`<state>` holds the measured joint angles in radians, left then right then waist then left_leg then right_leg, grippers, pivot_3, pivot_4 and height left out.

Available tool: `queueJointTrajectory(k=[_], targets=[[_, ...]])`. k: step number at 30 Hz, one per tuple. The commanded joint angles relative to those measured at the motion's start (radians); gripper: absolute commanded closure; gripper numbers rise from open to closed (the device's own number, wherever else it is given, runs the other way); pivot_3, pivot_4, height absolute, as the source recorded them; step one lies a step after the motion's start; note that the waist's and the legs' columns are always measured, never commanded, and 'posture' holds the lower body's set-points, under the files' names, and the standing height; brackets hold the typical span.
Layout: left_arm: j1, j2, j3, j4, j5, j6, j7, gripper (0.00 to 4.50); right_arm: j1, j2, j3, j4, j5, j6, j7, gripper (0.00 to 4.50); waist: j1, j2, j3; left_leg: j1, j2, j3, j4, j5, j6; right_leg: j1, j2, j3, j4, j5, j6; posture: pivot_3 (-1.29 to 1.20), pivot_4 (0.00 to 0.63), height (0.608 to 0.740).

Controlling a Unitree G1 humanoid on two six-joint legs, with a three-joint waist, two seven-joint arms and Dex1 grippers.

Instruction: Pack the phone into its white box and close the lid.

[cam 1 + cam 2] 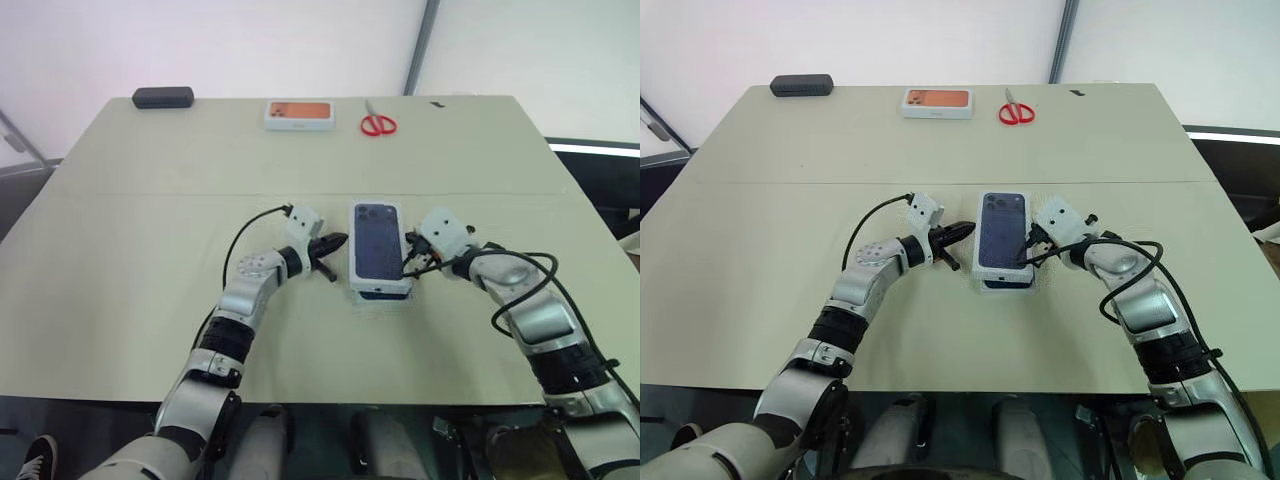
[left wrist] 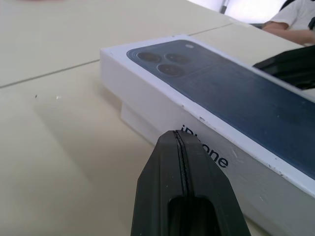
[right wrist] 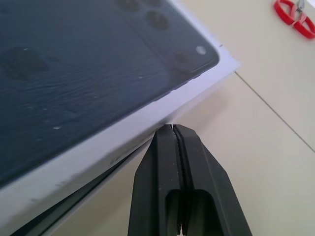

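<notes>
On the table (image 1: 150, 230) the lid (image 1: 378, 243) with the printed phone lay on the white box (image 1: 384, 293). The left gripper (image 1: 338, 242) was closed just beside its left edge, the right gripper (image 1: 407, 262) at its right edge. Scissors (image 1: 378, 122), an orange-picture box (image 1: 299, 114) and a black case (image 1: 163, 97) lay far behind.

The beige table (image 1: 150, 250) bears the white box (image 1: 380, 292), scissors (image 1: 378, 123), an orange-pictured box (image 1: 298, 114), perhaps a case (image 1: 163, 97).
</notes>
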<state>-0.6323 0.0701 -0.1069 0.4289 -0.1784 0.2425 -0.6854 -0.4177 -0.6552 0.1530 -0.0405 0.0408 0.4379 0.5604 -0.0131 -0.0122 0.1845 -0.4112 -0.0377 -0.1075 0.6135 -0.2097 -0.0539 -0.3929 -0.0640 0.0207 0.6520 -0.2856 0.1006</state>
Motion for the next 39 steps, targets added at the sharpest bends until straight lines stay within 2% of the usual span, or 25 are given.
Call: queueJointTrajectory(k=[1,6,19,28,39], targets=[[0.022,-0.004,-0.035,-0.092,-0.01,0.03,-0.024,4.5,0.006,-0.015,-0.022,-0.075,-0.017,-0.007,0.015,4.46,0.0,0.0,0.0,0.0,0.0,0.0,0.0,0.0,0.0,0.0,0.0,0.0,0.0,0.0,0.0,0.0,0.15,0.74],[0.065,0.012,-0.073,-0.147,0.005,0.061,-0.037,4.5,0.011,-0.011,-0.034,-0.091,-0.027,0.005,0.02,4.46,0.0,0.0,0.0,0.0,0.0,0.0,0.0,0.0,0.0,0.0,0.0,0.0,0.0,0.0,0.0,0.0,0.15,0.74],[0.082,0.031,-0.066,-0.189,-0.011,0.08,-0.03,4.5,0.046,-0.021,-0.028,-0.156,-0.043,0.026,0.054,4.46,-0.001,0.0,0.0,0.001,0.0,0.0,0.0,0.0,0.0,0.0,0.0,0.0,0.0,0.0,0.0,0.0,0.15,0.74],[0.076,-0.002,-0.043,-0.222,-0.046,0.123,-0.005,4.5,0.013,0.003,-0.043,-0.113,-0.046,0.041,0.056,4.46,0.0,0.0,0.0,0.001,0.0,0.0,0.0,0.0,0.0,0.0,0.0,0.0,0.001,0.0,0.0,0.0,0.15,0.74],[0.111,0.013,-0.063,-0.304,-0.049,0.17,-0.012,4.5,0.042,-0.04,-0.039,-0.133,-0.041,0.025,0.149,4.46,0.0,0.0,0.0,0.001,0.0,0.0,0.001,0.0,0.0,0.001,0.0,0.0,0.001,0.0,0.0,0.0,0.15,0.74]])
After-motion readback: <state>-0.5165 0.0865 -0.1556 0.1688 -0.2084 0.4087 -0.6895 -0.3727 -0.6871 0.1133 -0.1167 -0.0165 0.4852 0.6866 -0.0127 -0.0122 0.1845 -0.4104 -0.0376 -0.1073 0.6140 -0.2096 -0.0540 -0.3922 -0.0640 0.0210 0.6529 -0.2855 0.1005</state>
